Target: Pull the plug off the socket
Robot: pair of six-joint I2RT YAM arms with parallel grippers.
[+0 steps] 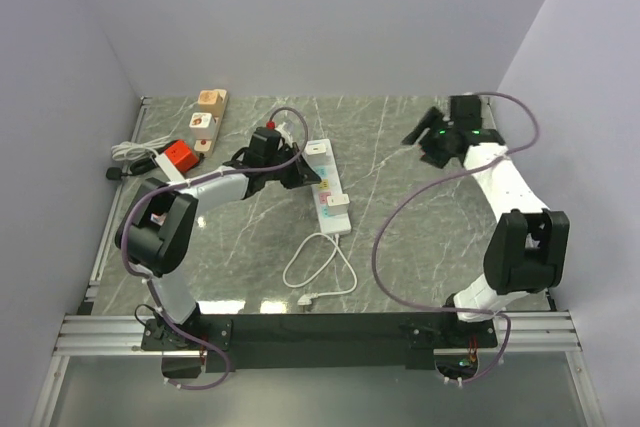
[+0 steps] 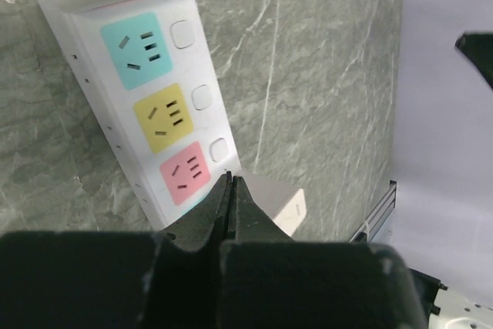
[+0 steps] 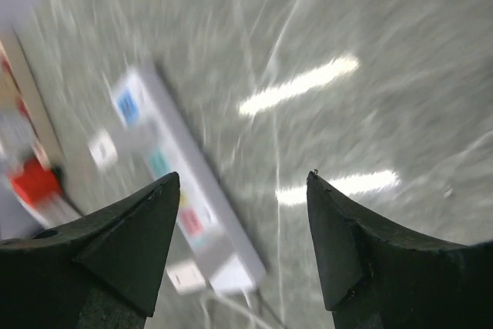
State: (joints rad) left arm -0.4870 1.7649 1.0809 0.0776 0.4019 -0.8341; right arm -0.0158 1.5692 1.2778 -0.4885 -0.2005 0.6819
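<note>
A white power strip (image 1: 329,187) with cyan, yellow and pink sockets (image 2: 185,172) lies mid-table, and a white adapter (image 1: 337,202) sits on its near part. My left gripper (image 1: 298,175) is shut and holds nothing. Its tips (image 2: 231,179) hover at the strip's edge beside the yellow socket. A small black plug (image 1: 114,173) on a thin cord lies at the table's far left edge, apart from both grippers. My right gripper (image 1: 424,137) is raised at the back right, open and empty. Its blurred view shows the strip (image 3: 181,182) to the left of the right gripper (image 3: 243,179).
A second white adapter (image 1: 320,150) sits on the strip's far end. A looped white cord (image 1: 320,267) runs from the strip toward the near edge. A wooden power strip (image 1: 208,117), a red block (image 1: 179,157) and a coiled cord (image 1: 130,152) lie at the back left.
</note>
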